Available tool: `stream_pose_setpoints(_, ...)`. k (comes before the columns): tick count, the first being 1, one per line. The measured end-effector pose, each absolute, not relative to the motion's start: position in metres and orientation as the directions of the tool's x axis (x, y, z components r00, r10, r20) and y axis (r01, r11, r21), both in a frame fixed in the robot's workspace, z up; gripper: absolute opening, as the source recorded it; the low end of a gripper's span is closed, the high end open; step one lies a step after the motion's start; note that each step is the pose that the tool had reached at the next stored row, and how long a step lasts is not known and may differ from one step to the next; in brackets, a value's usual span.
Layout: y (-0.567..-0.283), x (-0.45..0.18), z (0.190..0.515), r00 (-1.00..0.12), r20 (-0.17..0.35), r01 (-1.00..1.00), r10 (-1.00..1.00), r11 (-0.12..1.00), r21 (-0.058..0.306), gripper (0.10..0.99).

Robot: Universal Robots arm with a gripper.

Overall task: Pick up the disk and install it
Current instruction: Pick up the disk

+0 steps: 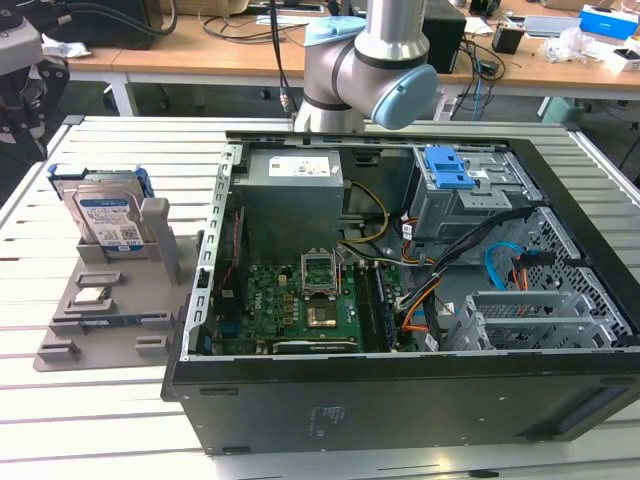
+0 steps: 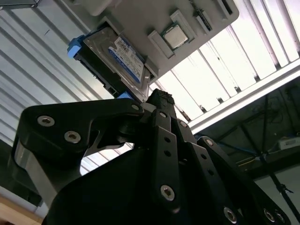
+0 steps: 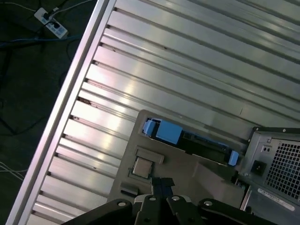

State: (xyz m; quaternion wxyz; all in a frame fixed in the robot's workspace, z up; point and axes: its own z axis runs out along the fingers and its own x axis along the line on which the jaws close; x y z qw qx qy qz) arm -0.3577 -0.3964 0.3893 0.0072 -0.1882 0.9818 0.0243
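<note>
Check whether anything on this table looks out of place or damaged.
Nothing stands out. The disk stands upright in its slot on the grey holder, the chip sits square in its pocket, and the computer case lies open with its cables inside.

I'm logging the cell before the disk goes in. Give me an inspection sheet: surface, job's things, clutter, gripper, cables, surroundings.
Surface: slatted metal table bearing a grey fixture and an open computer case.
Job's things: disk stands upright in the fixture's slot, not gripped; blue-latched drive cage sits inside the case.
Clutter: small silver chip on the fixture.
Gripper: gripper jaws together, holding nothing.
Cables: cables in orange, blue and black, inside the case.
Surroundings: desk behind the table; power strip on the floor.
</note>
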Motion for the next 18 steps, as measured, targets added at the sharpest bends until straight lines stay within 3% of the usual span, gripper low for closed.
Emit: stream_pose_setpoints(18, -0.3963, -0.3577, 0.3893, -0.840, -0.023, -0.543, -0.543, 0.838, 0.045, 0.102)
